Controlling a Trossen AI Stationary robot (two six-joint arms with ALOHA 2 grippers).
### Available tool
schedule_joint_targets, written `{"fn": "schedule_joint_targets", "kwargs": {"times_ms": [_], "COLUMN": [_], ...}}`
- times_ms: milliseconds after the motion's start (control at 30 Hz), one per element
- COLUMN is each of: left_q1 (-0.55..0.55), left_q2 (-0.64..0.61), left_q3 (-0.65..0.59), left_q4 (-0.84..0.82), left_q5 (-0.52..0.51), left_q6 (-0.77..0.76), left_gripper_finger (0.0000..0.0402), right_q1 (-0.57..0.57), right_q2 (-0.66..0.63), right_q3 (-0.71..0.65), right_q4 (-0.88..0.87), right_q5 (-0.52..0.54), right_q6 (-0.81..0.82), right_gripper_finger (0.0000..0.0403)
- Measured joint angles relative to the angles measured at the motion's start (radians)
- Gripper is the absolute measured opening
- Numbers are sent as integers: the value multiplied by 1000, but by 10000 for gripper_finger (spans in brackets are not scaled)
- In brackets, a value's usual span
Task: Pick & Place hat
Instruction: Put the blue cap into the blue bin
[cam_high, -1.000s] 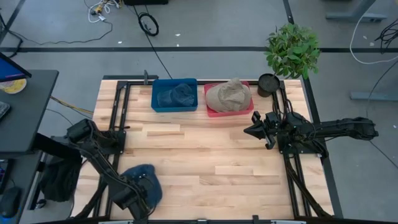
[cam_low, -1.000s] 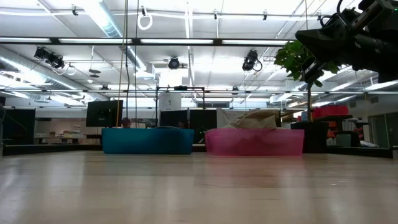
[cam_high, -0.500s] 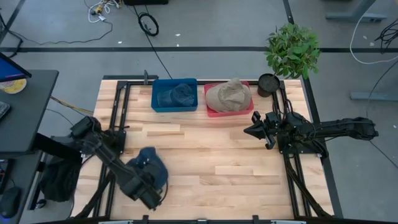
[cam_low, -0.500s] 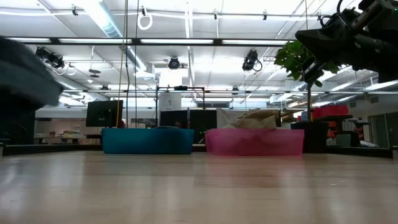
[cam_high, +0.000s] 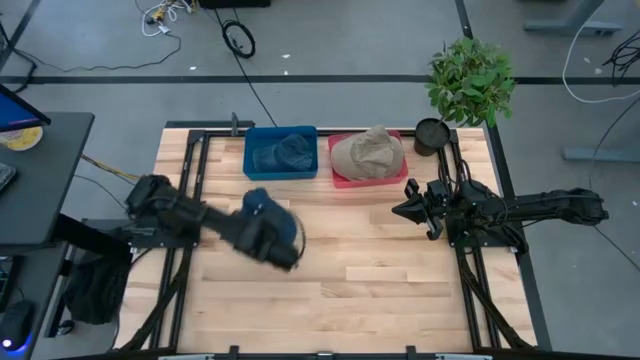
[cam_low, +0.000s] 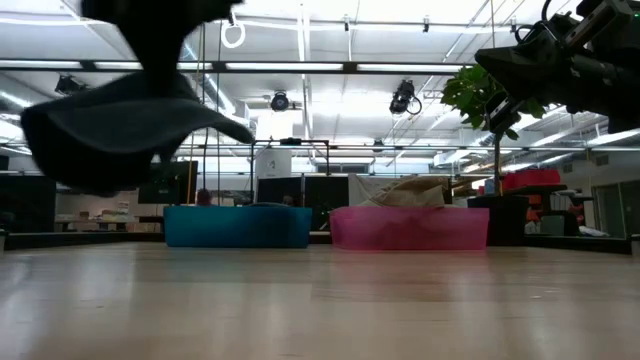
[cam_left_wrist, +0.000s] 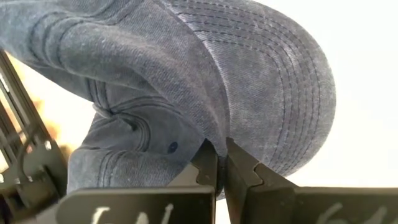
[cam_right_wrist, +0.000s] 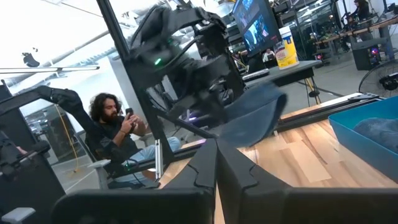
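Note:
A blue denim cap (cam_high: 266, 212) hangs in my left gripper (cam_high: 272, 232), which is shut on it above the table's left middle, short of the blue bin (cam_high: 280, 152). In the low view the cap (cam_low: 120, 125) floats well above the tabletop. The blue bin holds another blue hat (cam_high: 290, 150). A tan hat (cam_high: 368, 152) lies in the pink bin (cam_high: 340, 180) beside it. My right gripper (cam_high: 398, 211) is shut on nothing and hovers over the table's right side, below the pink bin; the right wrist view shows its closed fingers (cam_right_wrist: 208, 165). My left gripper pinches the cap between its two fingers where the brim meets the crown (cam_left_wrist: 208, 140). The brim (cam_left_wrist: 280, 81) spreads to one side of the fingers and the crown (cam_left_wrist: 124, 118) bulges to the other. The cap is lifted clear of the table.
A potted plant (cam_high: 470, 80) stands at the far right corner by the pink bin. Black frame rails (cam_high: 190, 190) run along both table sides. A person (cam_right_wrist: 118, 130) sits beyond the table's left side. Bare wood (cam_high: 340, 275) fills the middle and near part.
My left gripper has swung from the near left edge of the table toward the far edge and to the right, carrying the cap up and closer to the blue bin. In the low view the cap has come into sight from the left. The right arm has kept still.

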Motion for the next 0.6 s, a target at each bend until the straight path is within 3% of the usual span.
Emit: {"fn": "schedule_joint_targets", "kwargs": {"times_ms": [300,600], "left_q1": [277,542], "left_q2": [0,0], "left_q3": [116,127], "left_q4": [36,126], "left_q5": [-25,-15], "left_q6": [194,322], "left_gripper_finger": [7,6], "right_q1": [0,0], "right_q2": [0,0], "right_q3": [0,0], "right_q4": [0,0], "right_q5": [0,0], "right_q6": [0,0], "right_gripper_finger": [11,11]}}
